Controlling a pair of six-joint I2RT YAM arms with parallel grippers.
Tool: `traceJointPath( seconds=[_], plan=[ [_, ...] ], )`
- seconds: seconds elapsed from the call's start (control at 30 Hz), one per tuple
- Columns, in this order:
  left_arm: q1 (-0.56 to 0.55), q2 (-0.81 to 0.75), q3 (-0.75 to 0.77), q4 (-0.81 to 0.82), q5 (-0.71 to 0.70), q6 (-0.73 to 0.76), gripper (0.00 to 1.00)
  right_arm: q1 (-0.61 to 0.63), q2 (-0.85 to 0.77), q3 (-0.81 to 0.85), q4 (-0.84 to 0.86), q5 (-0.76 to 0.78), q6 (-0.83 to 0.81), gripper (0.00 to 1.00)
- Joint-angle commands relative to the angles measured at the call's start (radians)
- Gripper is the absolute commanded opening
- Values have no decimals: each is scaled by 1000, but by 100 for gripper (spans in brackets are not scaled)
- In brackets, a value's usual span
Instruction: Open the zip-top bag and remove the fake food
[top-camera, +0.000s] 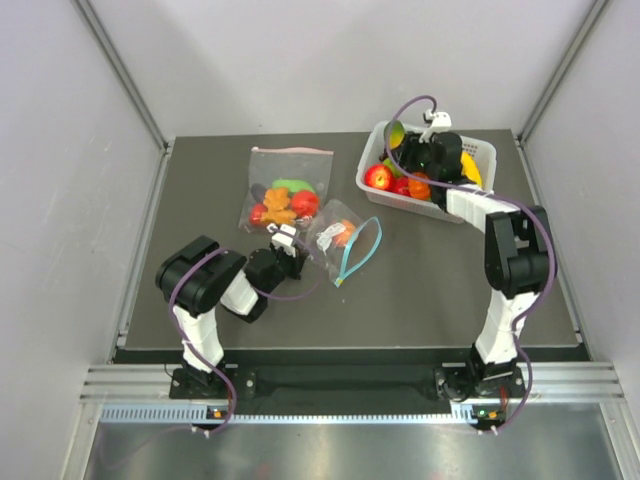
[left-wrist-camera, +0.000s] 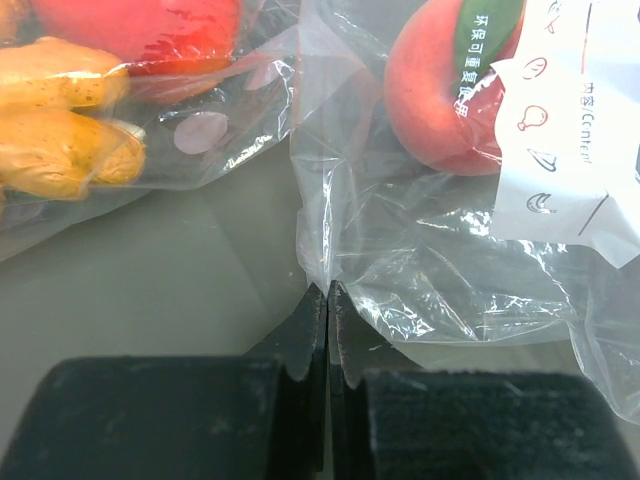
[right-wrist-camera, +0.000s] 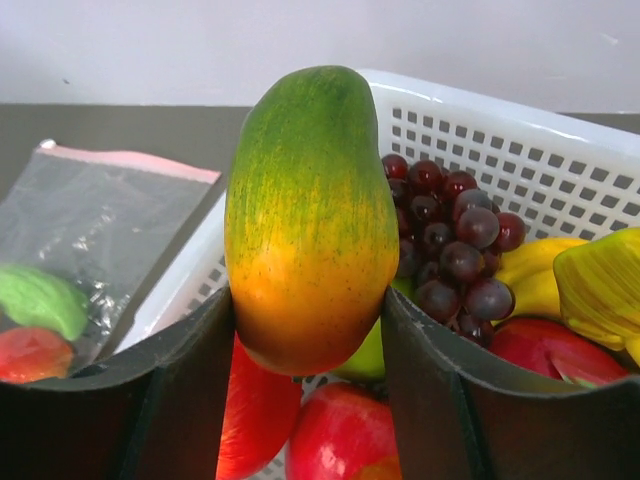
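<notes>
The small clear zip-top bag (top-camera: 335, 238) lies mid-table, its teal-blue zip strip (top-camera: 361, 250) spread in a loop toward the right. A peach-red piece of fake food (top-camera: 343, 232) is inside it; it also shows in the left wrist view (left-wrist-camera: 430, 90) beside the white print (left-wrist-camera: 585, 110). My left gripper (top-camera: 293, 243) is shut on the bag's clear edge (left-wrist-camera: 325, 230), jaws pressed together on the plastic (left-wrist-camera: 327, 292). My right gripper (top-camera: 405, 143) is opening around a green-and-orange fake fruit (right-wrist-camera: 310, 210) above the white basket (right-wrist-camera: 520, 150).
A larger clear bag with a pink-red zip strip (top-camera: 288, 190) lies left of the small bag, holding a brown gingerbread-shaped piece (left-wrist-camera: 60, 120) and red and green pieces. The basket (top-camera: 478, 152) at back right holds dark grapes (right-wrist-camera: 450, 230), yellow bananas (right-wrist-camera: 580, 280) and red fruit (right-wrist-camera: 345, 435).
</notes>
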Motion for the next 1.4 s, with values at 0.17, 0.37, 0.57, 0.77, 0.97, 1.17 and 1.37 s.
traceJointPath(
  seconds=[0.17,0.37,0.57,0.77,0.97,1.17,1.37],
  plan=[
    [5,-3,-7,184,20,-11,0,-9,28,79,8,-4,-14,77],
    [5,-4,-8,187,24,-9,0,-9,-24,7,96,-24,-19,79],
    [5,-1,-8,187,27,-9,0,25,-192,-169,199,-27,-59,79],
    [5,-1,-10,193,31,-9,0,109,-412,-381,267,23,-131,79],
    [5,8,-11,213,40,-9,0,198,-616,-620,334,58,-158,79],
    [5,10,-14,218,46,-7,0,310,-726,-813,371,95,-201,79],
    [5,8,-16,220,49,-6,0,342,-734,-938,420,75,-212,77]
  ],
)
